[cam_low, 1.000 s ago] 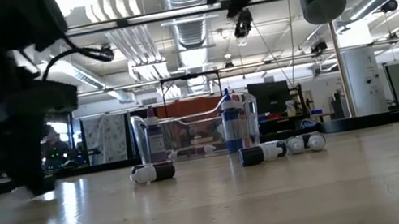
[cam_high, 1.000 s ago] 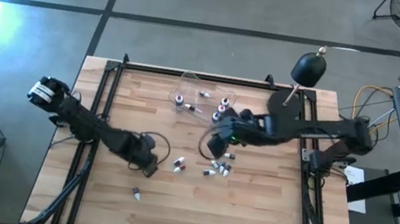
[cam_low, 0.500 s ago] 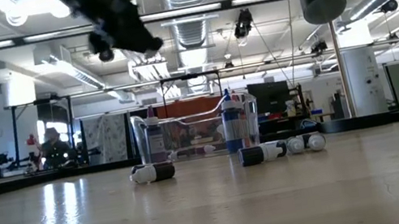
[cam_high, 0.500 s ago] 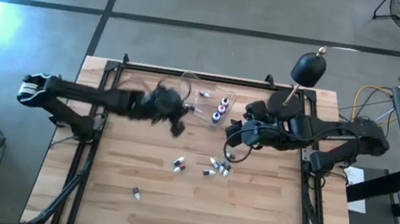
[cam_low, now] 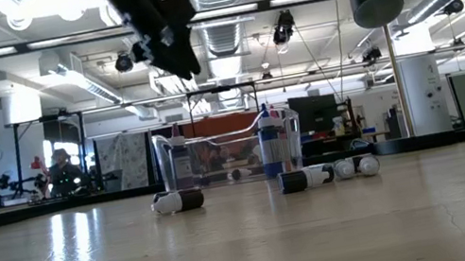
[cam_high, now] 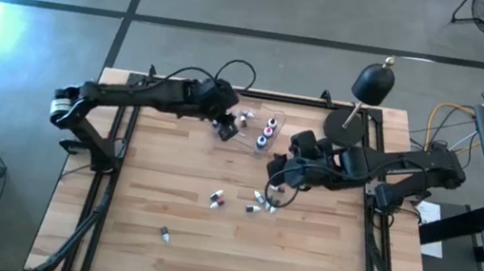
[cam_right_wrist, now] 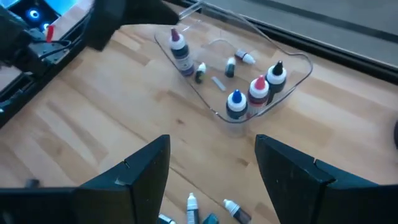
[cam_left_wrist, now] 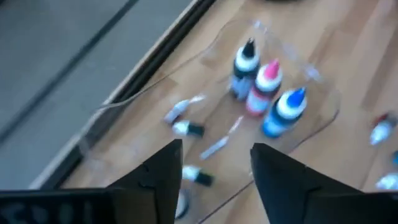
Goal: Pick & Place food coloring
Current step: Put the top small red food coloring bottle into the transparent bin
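Observation:
A clear plastic tub (cam_high: 254, 118) stands at the table's far middle. In it stand dark, pink and blue food coloring bottles (cam_right_wrist: 258, 89) and a purple one (cam_right_wrist: 179, 52); tiny ones (cam_right_wrist: 200, 72) lie on its floor. More bottles lie loose on the wood: a cluster (cam_high: 261, 203), a pair to its left, and one (cam_high: 165, 234) near the front. My left gripper (cam_left_wrist: 214, 180) hangs open above the tub's left part (cam_high: 224, 128), nothing between its fingers. My right gripper (cam_right_wrist: 211, 180) hangs open and empty above the table (cam_high: 279, 175), between tub and cluster.
A black metal frame (cam_high: 133, 90) runs along the table's left, far and right edges. A lamp-like stand with a round base (cam_high: 345, 124) sits at the far right. Bare wood spreads across the near half of the table.
My left gripper has risen from low over the table's near-left middle and swung toward the far edge, turning as it went, until it hangs over the tub's left part. My right gripper has drawn back a little toward the right edge.

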Tool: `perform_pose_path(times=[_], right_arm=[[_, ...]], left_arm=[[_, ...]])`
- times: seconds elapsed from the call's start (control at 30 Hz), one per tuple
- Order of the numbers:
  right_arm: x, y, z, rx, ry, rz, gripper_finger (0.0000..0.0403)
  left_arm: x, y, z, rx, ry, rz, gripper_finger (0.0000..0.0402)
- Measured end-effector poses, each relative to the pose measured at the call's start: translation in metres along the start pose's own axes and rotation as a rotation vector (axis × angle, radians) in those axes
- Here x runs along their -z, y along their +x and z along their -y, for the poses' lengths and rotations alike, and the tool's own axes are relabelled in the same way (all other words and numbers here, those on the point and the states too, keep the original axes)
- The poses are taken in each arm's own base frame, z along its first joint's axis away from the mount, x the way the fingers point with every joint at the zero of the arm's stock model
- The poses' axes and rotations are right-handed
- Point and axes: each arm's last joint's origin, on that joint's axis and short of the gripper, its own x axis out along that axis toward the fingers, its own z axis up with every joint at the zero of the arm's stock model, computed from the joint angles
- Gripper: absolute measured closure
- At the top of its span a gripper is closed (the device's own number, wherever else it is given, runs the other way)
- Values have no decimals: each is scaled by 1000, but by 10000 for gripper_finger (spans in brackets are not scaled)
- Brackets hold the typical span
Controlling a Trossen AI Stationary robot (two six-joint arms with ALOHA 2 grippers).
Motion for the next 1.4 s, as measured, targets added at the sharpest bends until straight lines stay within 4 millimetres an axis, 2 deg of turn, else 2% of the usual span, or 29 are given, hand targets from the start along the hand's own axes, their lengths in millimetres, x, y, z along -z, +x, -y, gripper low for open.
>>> perform_pose_path(times=[0.13,0.23,0.33,0.47,0.6,0.77,0.97,1.1,1.4], right_arm=[[1,0,1,3,-31,-22,176],[7,2,1,-27,-99,-128,177],[20,10,4,-22,-172,-260,177],[47,33,11,-2,-281,-418,177],[81,62,19,34,-482,-520,177],[114,90,20,-70,-667,-529,177],[130,111,34,-114,-652,-476,177],[133,122,45,-126,-651,-464,177],[119,147,59,-176,-637,-411,177]], left_arm=[[13,-27,14,74,178,-49,230],[36,-48,26,153,276,-102,230],[64,-61,36,196,289,-129,230],[101,-72,44,247,168,-149,230],[134,-74,51,291,7,-163,230],[162,-78,58,347,-139,-183,229],[182,-79,66,358,-197,-241,229],[190,-76,67,344,-205,-257,229],[195,-72,65,293,-181,-229,229]])
